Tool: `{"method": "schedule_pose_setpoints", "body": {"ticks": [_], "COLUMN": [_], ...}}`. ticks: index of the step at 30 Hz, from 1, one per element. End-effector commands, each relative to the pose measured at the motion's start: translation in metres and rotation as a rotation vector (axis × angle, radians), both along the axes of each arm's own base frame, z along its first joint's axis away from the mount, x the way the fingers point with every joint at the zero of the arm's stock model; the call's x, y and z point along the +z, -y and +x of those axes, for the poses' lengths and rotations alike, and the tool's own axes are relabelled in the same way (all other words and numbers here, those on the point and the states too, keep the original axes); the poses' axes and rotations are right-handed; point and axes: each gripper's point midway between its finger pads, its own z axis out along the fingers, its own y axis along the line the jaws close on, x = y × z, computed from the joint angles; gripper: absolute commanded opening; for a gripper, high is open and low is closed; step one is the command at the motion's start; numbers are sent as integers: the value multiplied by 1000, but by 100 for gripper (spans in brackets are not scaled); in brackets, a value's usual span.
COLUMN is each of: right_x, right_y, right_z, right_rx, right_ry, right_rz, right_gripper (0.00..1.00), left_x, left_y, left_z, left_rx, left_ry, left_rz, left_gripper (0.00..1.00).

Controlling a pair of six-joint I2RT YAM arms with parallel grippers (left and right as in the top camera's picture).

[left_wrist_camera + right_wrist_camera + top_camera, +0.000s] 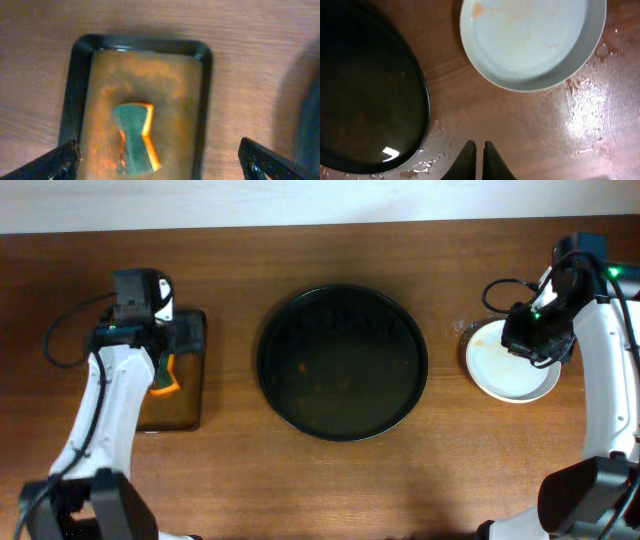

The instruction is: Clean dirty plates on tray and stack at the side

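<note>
A stained white round plate (532, 40) sits at one o'clock and a glossy black round tray (365, 90) at nine. The right gripper (479, 146), fingers pinched together, is at six over the wet wooden tabletop (520, 130).

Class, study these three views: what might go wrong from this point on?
1. The plate shows orange smears; stacked now, it would stay dirty.
2. The table beside it is wet, so the plate may slide under the shut right gripper.
3. The open left gripper has one finger over the sponge tray wall and may strike it going down for the sponge.
</note>
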Motion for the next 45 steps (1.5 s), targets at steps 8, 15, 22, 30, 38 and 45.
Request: {"method": "schedule_pose_setpoints", "body": {"ticks": [8, 15, 22, 30, 38, 45], "right_x": [16, 24, 25, 24, 40, 27], "right_y": [-41, -43, -49, -53, -55, -53], "right_z": [1, -14, -46, -94, -108, -101], "right_rx": [306, 305, 312, 315, 317, 314], "right_ry": [91, 93, 245, 397, 465, 408], "right_rz": [169, 160, 106, 16, -17, 4], "right_gripper": [25, 35, 54, 99, 99, 99], "left_x": [-32, -17, 18, 61, 70, 70], "left_y": [49, 49, 51, 52, 52, 52], "left_z": [-110, -137, -157, -184, -189, -189], "left_rx": [72, 62, -7, -46, -51, -51], "left_ry": [-454, -364, -31, 316, 360, 360], "left_rz": [-251, -243, -228, -213, -210, -210], "left_gripper": [99, 99, 99, 99, 99, 99]}}
